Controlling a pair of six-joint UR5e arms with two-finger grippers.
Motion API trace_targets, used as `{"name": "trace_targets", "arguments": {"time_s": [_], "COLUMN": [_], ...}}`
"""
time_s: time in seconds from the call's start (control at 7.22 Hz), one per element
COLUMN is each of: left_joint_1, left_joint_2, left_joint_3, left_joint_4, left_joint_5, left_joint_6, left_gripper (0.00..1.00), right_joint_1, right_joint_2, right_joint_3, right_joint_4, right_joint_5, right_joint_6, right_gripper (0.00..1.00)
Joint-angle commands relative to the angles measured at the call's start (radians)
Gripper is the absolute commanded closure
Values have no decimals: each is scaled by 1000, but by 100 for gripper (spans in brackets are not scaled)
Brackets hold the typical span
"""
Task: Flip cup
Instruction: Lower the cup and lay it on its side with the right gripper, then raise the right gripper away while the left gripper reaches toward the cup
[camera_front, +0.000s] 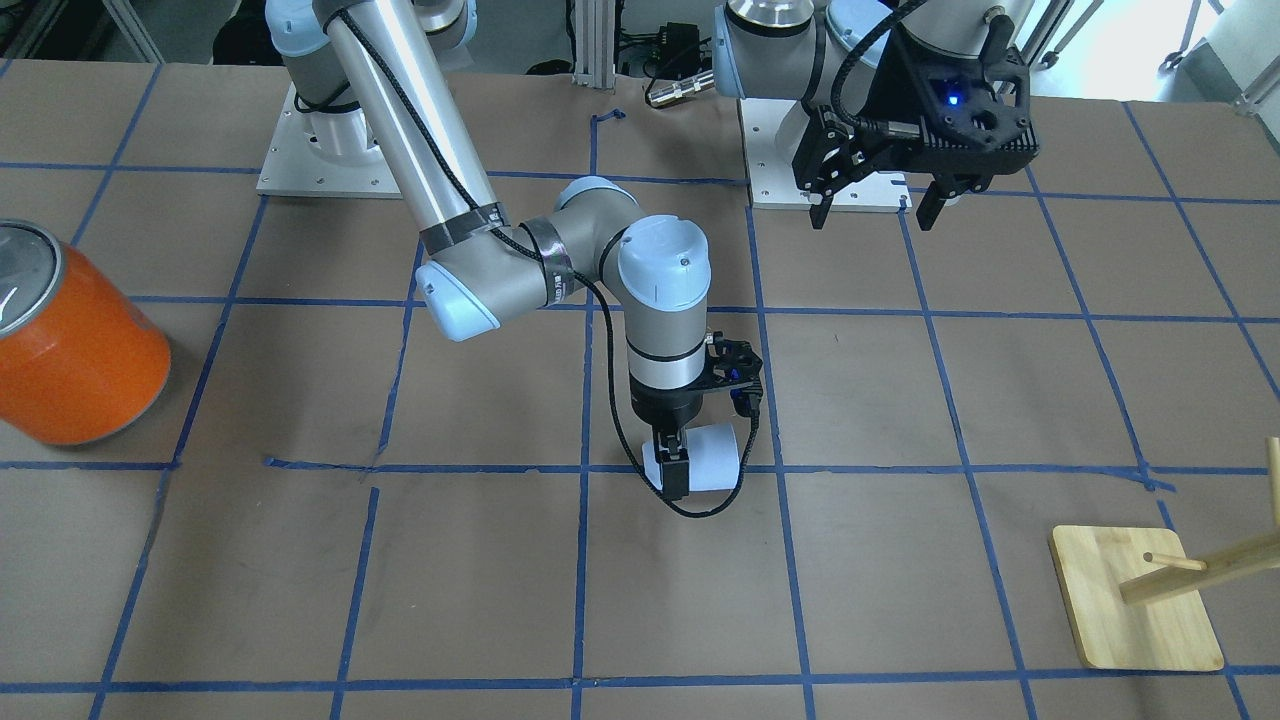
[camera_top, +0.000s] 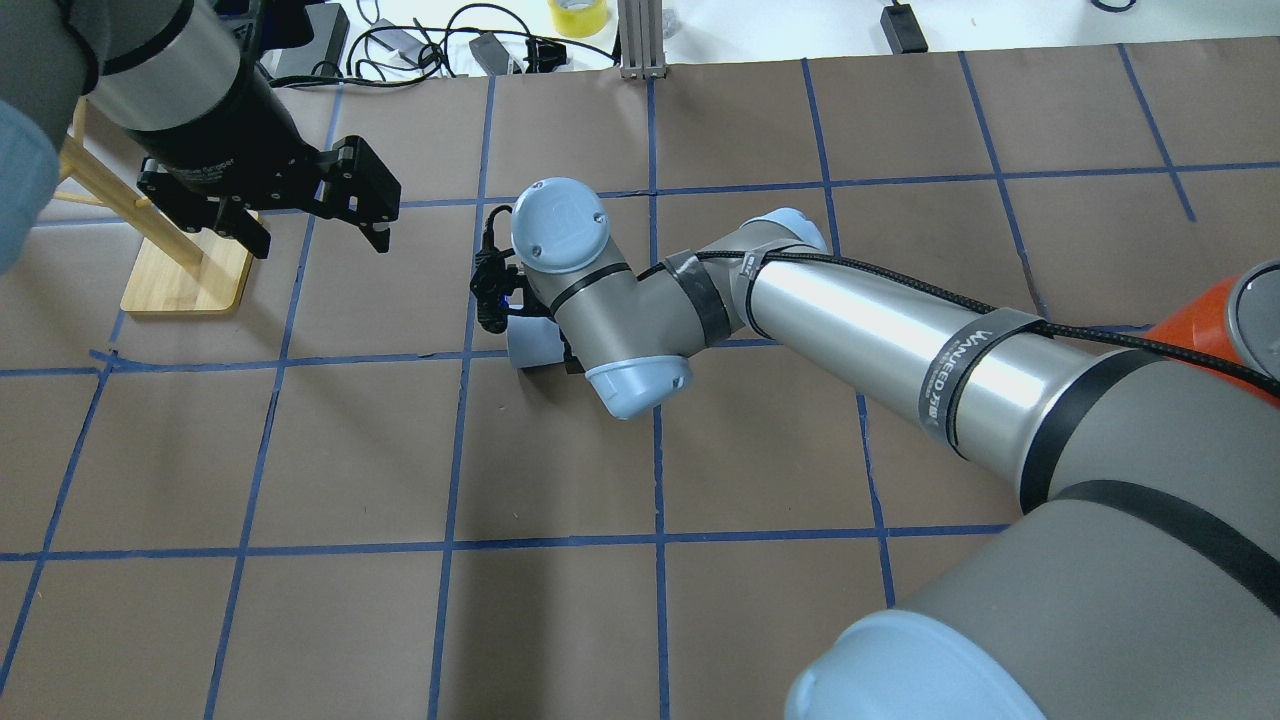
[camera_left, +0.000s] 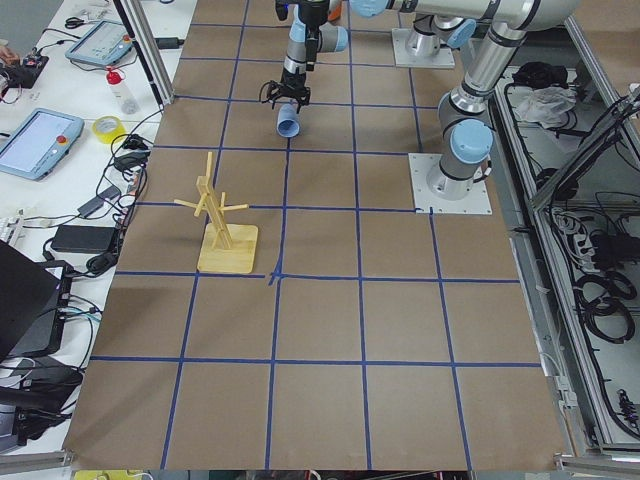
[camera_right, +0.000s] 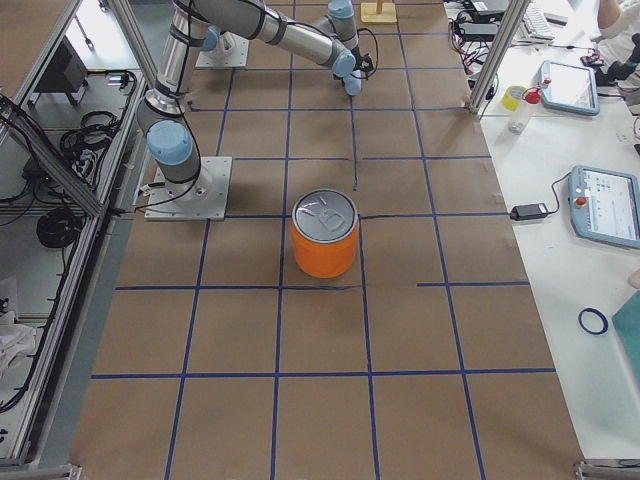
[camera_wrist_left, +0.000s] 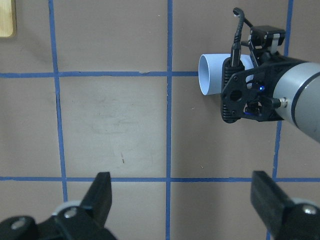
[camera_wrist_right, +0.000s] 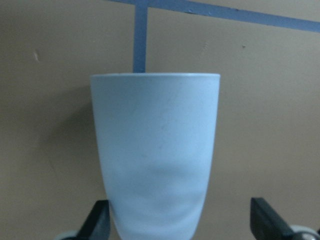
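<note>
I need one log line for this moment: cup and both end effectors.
cup: on its side | right end effector: open, astride cup base | left end effector: open, raised, empty

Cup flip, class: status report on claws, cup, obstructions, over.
Left claw open, hovering empty. Right claw open, straddling cup. Cup on its side. Orange can well clear.

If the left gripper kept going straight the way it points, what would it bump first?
Probably the bare table. The left gripper points straight down at it, and the cup lies off to one side.
</note>
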Motion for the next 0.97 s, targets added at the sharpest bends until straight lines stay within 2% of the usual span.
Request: {"name": "trace_targets", "arguments": {"time_s": [0.0,0.14,0.28,0.55,0.83], "left_joint_1": [66,135,164,164,164], "left_joint_2": [-27,-50,-83,-203,-323], "left_joint_3": [0,-12,-34,-61,-71], "left_joint_4": [2,-17,-15,33,76], "left_joint_5": [-144,-157,-186,-296,-396], "left_joint_6": [36,73,79,154,246], "left_gripper": [0,0,0,0,2], "right_joint_1": [-116,-196,-264,-420,-657], "right_joint_2": [-88,-136,-173,-289,-342], "right_joint_3": [-2,-2,-2,-3,-19], "right_joint_4": [80,160,255,401,512], "right_joint_5": [56,108,108,90,120], "right_joint_6": [-2,-2,-4,7,115], "right_gripper": [1,0,0,0,0]}}
